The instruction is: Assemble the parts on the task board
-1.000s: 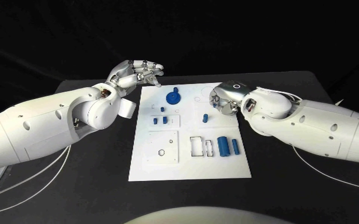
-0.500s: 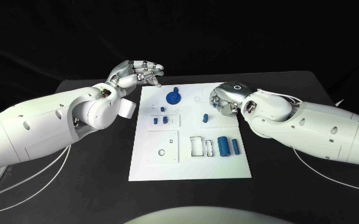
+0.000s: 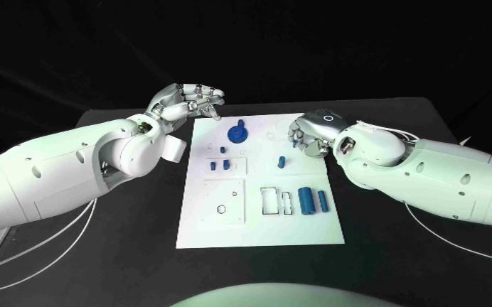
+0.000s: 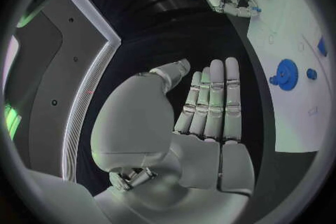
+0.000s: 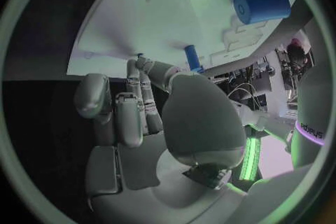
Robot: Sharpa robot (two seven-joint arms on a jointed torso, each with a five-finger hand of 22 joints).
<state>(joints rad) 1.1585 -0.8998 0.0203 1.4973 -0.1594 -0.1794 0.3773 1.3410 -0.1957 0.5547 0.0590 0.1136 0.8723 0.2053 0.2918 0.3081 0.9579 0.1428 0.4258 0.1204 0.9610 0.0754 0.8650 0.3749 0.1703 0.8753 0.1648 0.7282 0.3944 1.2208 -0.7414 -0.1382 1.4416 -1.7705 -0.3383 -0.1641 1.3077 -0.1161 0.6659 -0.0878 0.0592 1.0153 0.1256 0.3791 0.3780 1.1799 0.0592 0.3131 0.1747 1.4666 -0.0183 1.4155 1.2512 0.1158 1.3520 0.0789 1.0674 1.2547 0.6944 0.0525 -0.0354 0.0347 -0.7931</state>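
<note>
Black counter (image 3: 123, 250) is seen under everything, with the white task board (image 3: 308, 229) laid flat in its middle.

Two white arms are seen, one at each side of the board. The left hand (image 3: 190, 102) is held up just off the board's far left corner. Its fingers are held out, a little bent, and nothing is held in them. In the left wrist view the same hand (image 4: 203, 117) is seen flat, with its fingers side by side and straight.

The right hand (image 3: 308, 136) is placed at the board's right edge, with its fingers (image 5: 133, 101) curled down toward the white plate. A small blue peg is pinched in them.

Blue parts are spread on the board. A round blue part with a knob (image 3: 238, 133) is seen near the far end. A thick blue cylinder (image 3: 306, 200) and a thinner blue peg (image 3: 323, 202) lie side by side near the right edge. A small blue peg (image 3: 279, 160) is seen in the middle, close to the right hand. Two tiny blue pieces (image 3: 220, 165) are set next to each other toward the left.
</note>
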